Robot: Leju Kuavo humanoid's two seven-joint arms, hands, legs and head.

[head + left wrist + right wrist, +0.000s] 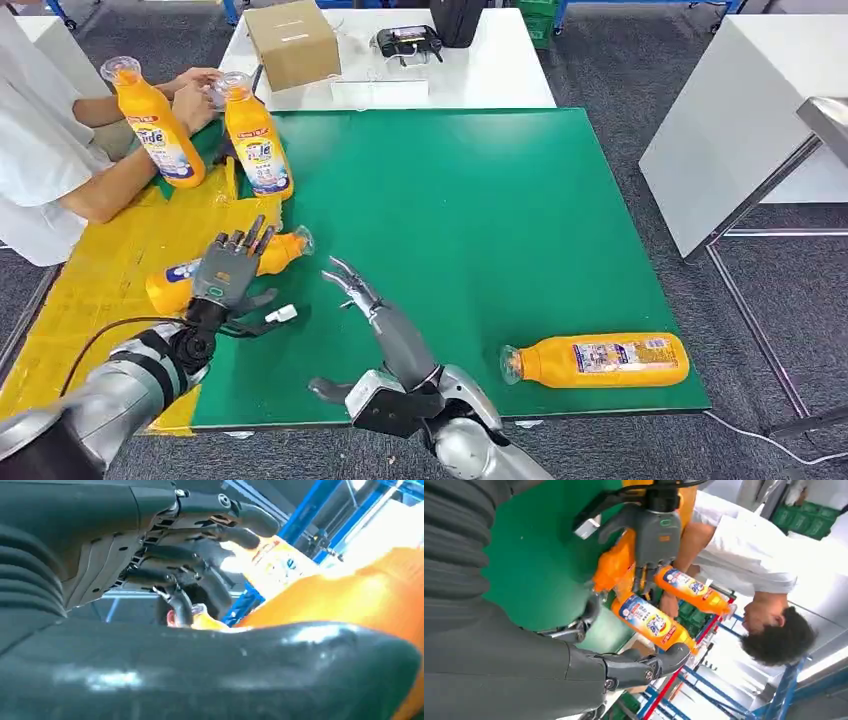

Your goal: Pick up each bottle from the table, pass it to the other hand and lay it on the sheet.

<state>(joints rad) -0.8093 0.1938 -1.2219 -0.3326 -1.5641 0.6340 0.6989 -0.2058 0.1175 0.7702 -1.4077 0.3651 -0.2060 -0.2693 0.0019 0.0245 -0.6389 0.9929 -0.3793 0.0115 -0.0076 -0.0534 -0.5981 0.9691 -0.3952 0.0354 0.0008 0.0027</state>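
The bottles are orange plastic with a clear cap and a label in blue and white. One bottle [262, 258] lies on its side at the border between the yellow sheet [95, 290] and the green mat [470, 230], with its cap pointing toward the green part. The left hand [228, 272] is over this bottle with the fingers stretched upward and apart, and it grips nothing; I cannot tell if the palm touches the bottle. The right hand [352, 285] is above the green mat, just beside the left one, also released, with the fingers slightly curved and apart. A second lying bottle [600, 361] rests on the green mat near its front right corner, well apart from both hands, cap to the left. Two more bottles stand upright at the far left of the surface: one [258, 140] at the edge of the green mat and one [160, 125] further left, where a person [50, 160] in a white shirt has the hands behind them. Behind the mat there is a white table [480, 70] with a cardboard box [292, 42] and a small black device [408, 42]. Another white table [740, 120] stands to the right, and the floor [620, 60] is grey.
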